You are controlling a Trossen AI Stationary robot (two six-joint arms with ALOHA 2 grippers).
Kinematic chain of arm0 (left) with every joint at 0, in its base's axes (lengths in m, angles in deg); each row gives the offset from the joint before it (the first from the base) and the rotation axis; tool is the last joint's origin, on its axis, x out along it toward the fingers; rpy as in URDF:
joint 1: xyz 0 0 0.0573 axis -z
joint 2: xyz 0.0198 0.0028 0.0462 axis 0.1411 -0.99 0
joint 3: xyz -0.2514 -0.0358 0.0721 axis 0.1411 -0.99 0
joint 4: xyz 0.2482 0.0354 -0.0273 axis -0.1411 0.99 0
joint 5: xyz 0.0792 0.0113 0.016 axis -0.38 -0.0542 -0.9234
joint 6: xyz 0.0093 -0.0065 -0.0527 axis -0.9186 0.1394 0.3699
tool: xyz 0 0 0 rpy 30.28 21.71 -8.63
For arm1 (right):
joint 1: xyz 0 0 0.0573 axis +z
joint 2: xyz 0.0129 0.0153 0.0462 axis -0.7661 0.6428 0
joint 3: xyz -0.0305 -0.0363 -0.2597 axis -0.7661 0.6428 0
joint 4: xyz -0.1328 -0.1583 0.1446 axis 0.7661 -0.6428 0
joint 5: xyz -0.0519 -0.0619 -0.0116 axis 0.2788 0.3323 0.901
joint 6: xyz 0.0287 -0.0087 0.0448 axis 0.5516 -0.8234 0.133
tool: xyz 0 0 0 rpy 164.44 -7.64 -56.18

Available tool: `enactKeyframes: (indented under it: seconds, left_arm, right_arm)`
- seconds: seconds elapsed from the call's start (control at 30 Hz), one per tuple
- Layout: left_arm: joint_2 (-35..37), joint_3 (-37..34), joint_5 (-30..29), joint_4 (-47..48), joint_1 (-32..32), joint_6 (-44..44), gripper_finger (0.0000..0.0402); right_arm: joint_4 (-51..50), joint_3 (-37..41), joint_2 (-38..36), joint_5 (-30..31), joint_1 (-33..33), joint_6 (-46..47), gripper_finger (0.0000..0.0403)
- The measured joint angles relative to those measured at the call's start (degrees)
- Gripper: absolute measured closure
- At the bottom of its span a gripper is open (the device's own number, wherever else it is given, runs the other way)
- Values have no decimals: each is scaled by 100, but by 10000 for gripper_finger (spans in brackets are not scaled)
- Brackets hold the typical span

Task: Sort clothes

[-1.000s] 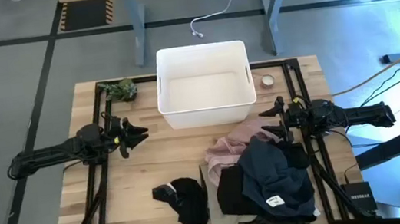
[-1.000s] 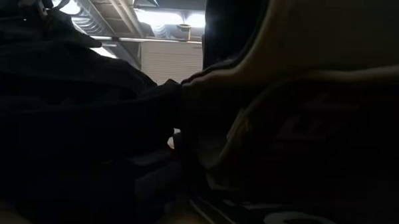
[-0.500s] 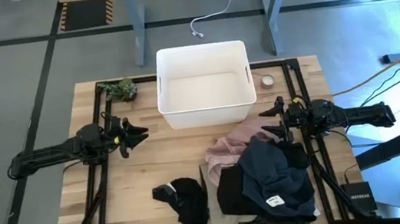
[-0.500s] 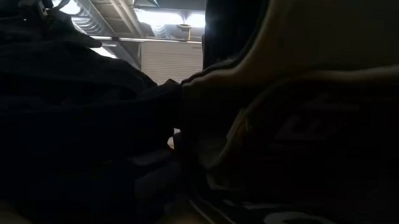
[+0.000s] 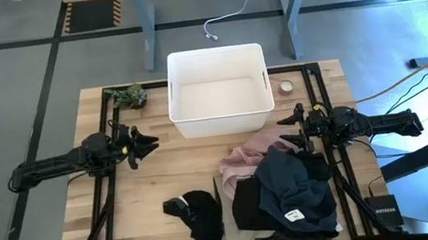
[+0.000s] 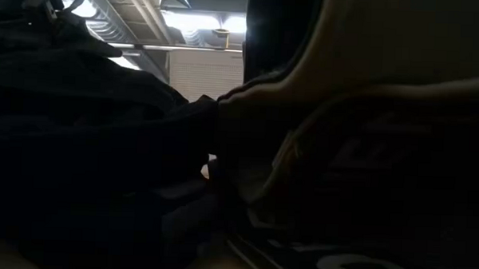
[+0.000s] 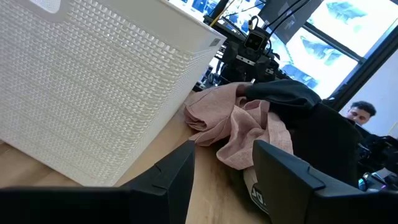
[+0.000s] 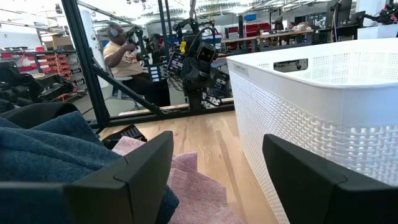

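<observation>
The clothes lie in a heap on the near right of the table: a pale pink garment (image 5: 253,153), a navy blue one with a white label (image 5: 297,188), a black one (image 5: 246,207), a beige one (image 5: 238,237) under them, and a separate black garment (image 5: 197,213) to the left. In the low view dark cloth (image 6: 95,145) fills most of the picture. My left gripper (image 5: 151,142) hovers open at the table's left, empty. My right gripper (image 5: 284,121) hovers open at the right, just beyond the pink garment (image 8: 186,180), empty.
A white bin (image 5: 218,90) stands at the far middle of the table. A green mottled lump (image 5: 128,95) lies far left and a small round roll (image 5: 286,87) far right. Bare wood (image 5: 148,182) lies between the left gripper and the heap. A person sits beyond the table (image 8: 124,53).
</observation>
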Motion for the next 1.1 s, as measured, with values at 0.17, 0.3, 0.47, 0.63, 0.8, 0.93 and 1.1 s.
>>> enactKeyframes:
  seconds: [0.17,0.3,0.47,0.63,0.8,0.93,1.1]
  left_arm:
    - [0,0,1,1,0,-3,245]
    - [2,-2,-321,-84,0,-638,245]
    - [2,-2,-559,-957,-2,-1100,245]
    - [2,-2,-787,-2228,0,-1160,245]
    - [2,-2,-850,-3359,-2,-1765,245]
    - [-4,45,-781,-3561,-2,-1907,245]
    - [-391,597,-448,-3648,0,-1983,245]
  right_arm:
    - [0,0,1,-1,-2,0,135]
    - [1,0,1,1,0,-1,135]
    - [1,0,-1,1,0,-1,135]
    - [0,0,-1,1,-1,-1,135]
    - [6,0,-1,1,0,0,135]
    - [116,0,-1,-12,2,204,135]
    - [487,0,-1,-92,2,1608,135]
